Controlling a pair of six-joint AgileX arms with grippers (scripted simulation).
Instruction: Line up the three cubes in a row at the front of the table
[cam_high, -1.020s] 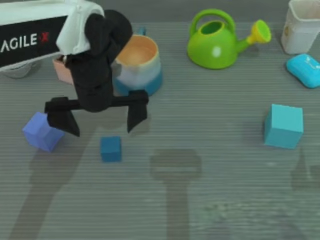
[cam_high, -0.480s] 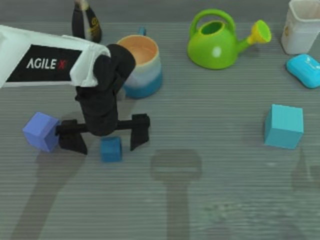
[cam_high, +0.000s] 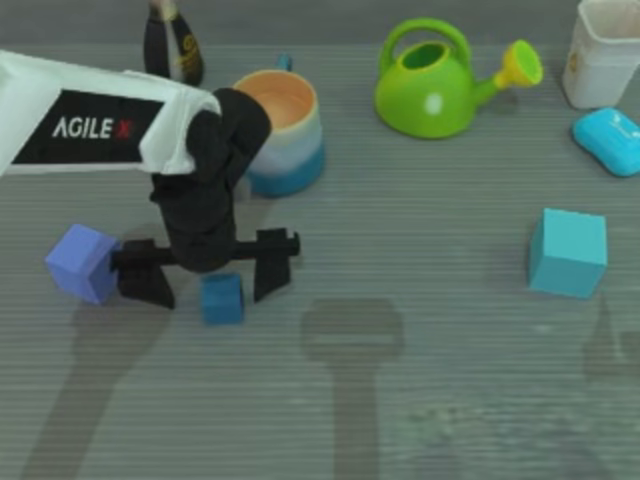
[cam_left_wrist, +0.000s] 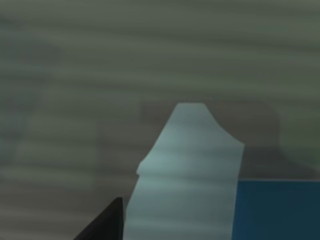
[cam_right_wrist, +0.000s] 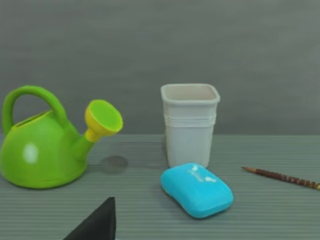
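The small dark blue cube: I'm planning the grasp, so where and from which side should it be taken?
Grip the small dark blue cube across its flat left and right faces, from above: the open left end effector hangs over it, fingers either side.

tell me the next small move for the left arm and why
Probably close the left gripper on the small dark blue cube. Its open fingers sit on either side of the cube's far edge, low over the table, and no cube is gripped yet.
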